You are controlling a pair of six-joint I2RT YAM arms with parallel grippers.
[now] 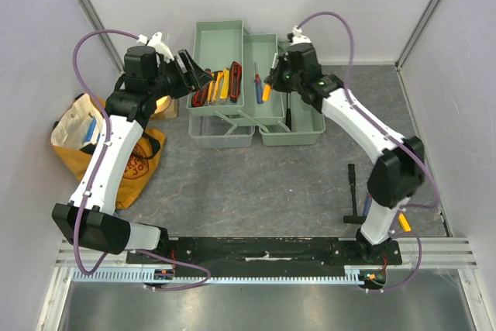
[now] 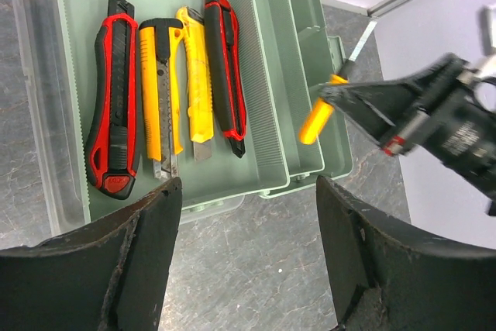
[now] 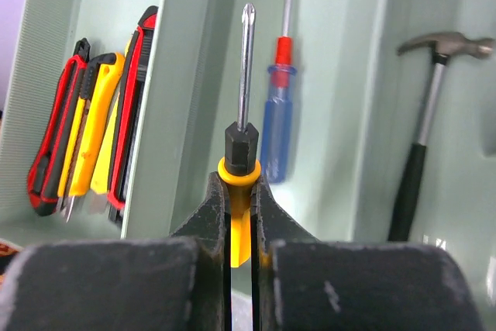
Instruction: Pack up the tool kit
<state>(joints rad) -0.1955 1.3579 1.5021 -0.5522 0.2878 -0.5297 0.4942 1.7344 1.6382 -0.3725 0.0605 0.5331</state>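
Right gripper (image 3: 240,215) clamped on yellow screwdriver (image 3: 239,149); set down level beside blue screwdriver (image 3: 277,122), 1 o'clock. Left gripper (image 2: 246,191) wide, empty.

**Table** (image 1: 263,184), near side of toolbox (image 1: 225,136): bare grey strip, reachable by either arm.
**Left tray** (image 1: 219,40): far half bare. Near half filled by four utility knives (image 2: 167,91) side by side. Left fingers (image 2: 139,253) are spread above its left edge.
**Middle tray** (image 3: 333,75): blue-handled screwdriver (image 3: 275,129) lies lengthwise, with a bare lane beside it (right fingers (image 3: 205,230), clamped on a yellow-handled screwdriver (image 3: 240,149), hang over that lane).
**Right compartment** (image 1: 306,125): hammer (image 3: 422,137) inside.
**Left flank:** cloth bag (image 1: 108,145).
**Right flank:** black T-shaped tool (image 1: 353,191) on the table.
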